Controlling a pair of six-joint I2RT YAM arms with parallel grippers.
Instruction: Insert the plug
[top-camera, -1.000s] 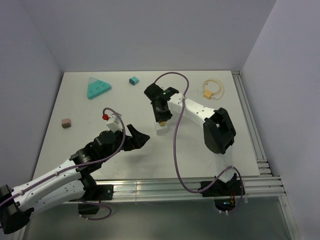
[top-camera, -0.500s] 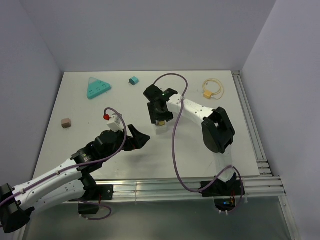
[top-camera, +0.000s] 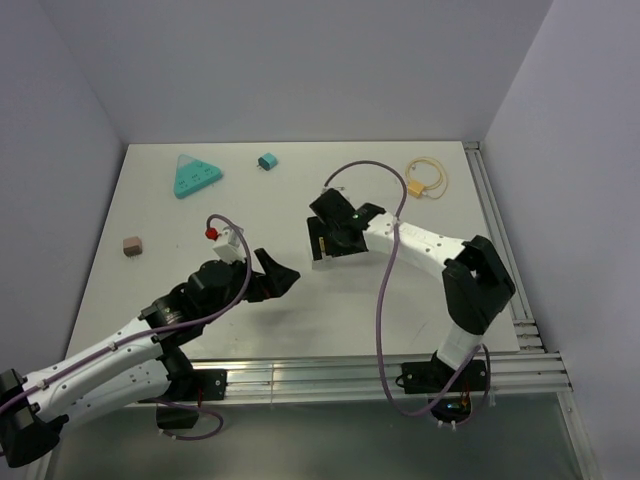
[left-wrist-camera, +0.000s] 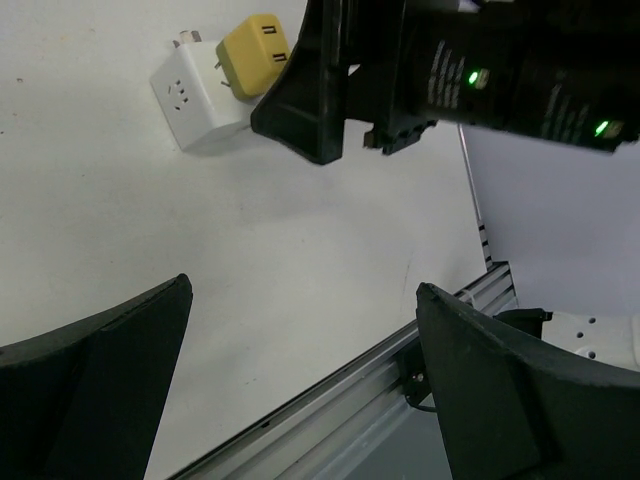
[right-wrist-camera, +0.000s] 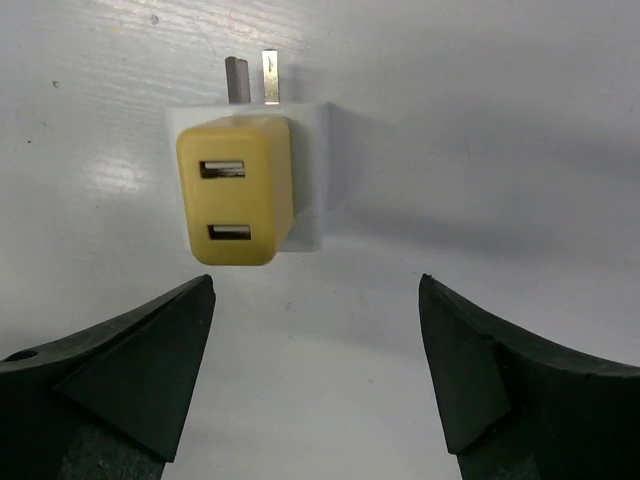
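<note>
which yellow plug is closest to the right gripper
The yellow plug on the white adapter, right ahead of the right gripper; the other yellow plug lies near the far right corner with a looped cable.

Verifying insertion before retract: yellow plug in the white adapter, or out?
Out: yellow plug isn't flush on white adapter, its prongs showing; right tool open, clear.

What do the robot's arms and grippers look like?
Both arms are white links with black joints: left arm, right arm. A purple cable loops along each. The left gripper and right gripper have black, wedge-shaped fingers. A green light glows near the right wrist.
</note>
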